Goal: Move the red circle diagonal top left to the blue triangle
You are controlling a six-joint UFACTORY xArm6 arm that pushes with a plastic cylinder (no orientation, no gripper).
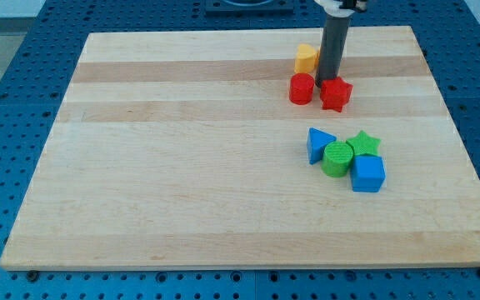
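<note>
Standing between two red pieces, my tip (pixel 327 83) — a bare rod end with no jaws to spread or pinch, so its state is simply a blunt point on the board — sits just at the red circle's (pixel 302 88) 3 o'clock side and touches or nearly touches the red star (pixel 335 94) at that star's 10 o'clock. Yellow block (pixel 307 58): just at 12 o'clock of the circle, shape unclear. Blue triangle (pixel 319 144): well apart, at 5 o'clock from the circle, leading a cluster with green circle (pixel 337 158), green star (pixel 362 143) and blue cube (pixel 367 173). Wooden board (pixel 182 167): smooth. Handling judgement — the circle looks light, rigid and prone to roll off a glancing push; contact it squarely at its 12 o'clock face and drive centrally.
</note>
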